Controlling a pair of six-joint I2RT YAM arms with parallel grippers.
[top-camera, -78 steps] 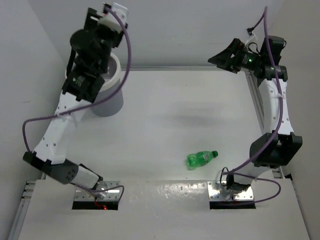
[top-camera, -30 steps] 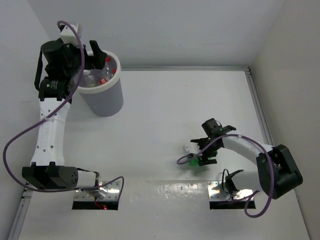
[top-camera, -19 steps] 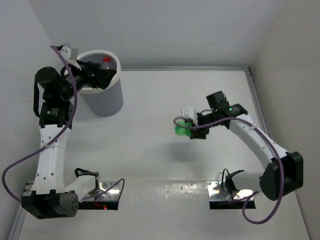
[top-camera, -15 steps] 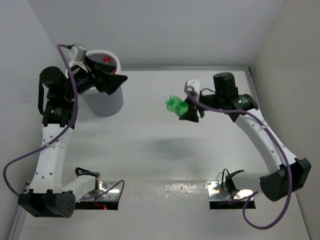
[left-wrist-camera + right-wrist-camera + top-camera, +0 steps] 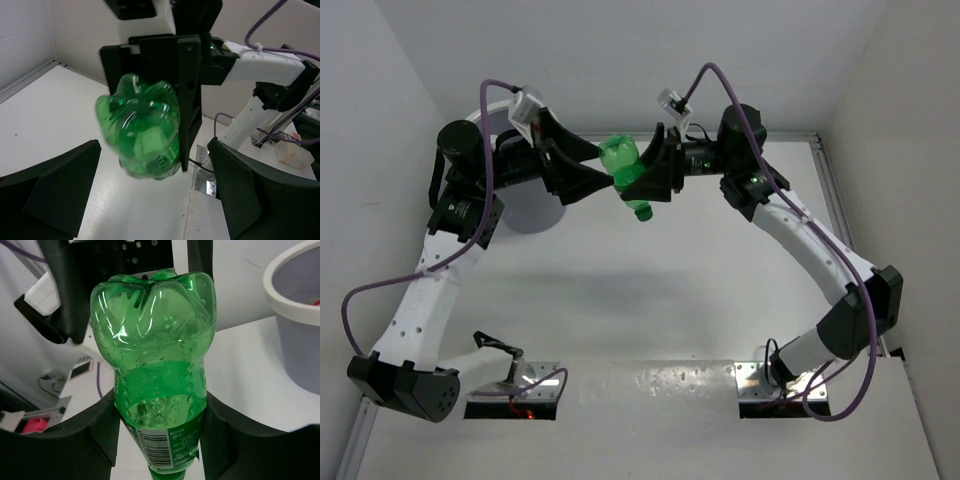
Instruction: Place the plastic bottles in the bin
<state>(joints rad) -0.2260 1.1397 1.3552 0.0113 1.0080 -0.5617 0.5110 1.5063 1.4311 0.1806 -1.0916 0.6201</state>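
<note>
A green plastic bottle (image 5: 625,172) hangs in the air above the back of the table, its base turned towards my left gripper. My right gripper (image 5: 645,180) is shut on the bottle's (image 5: 155,365) labelled lower body, a finger (image 5: 227,432) on each side. My left gripper (image 5: 603,170) is open and faces the bottle's (image 5: 142,131) base from the left. Its fingers (image 5: 57,192) stand wide on either side and touch nothing. The bin (image 5: 297,320) stands to the left, mostly hidden by my left arm in the top view, with only part of its wall (image 5: 532,215) visible.
Something red (image 5: 316,303) lies inside the bin. The walls of the enclosure close off the back and both sides. The right arm's purple cable (image 5: 705,75) loops above the bottle.
My right gripper closed on the green bottle on the table and carried it up and left to the back. My left gripper swung right from the bin to face it.
</note>
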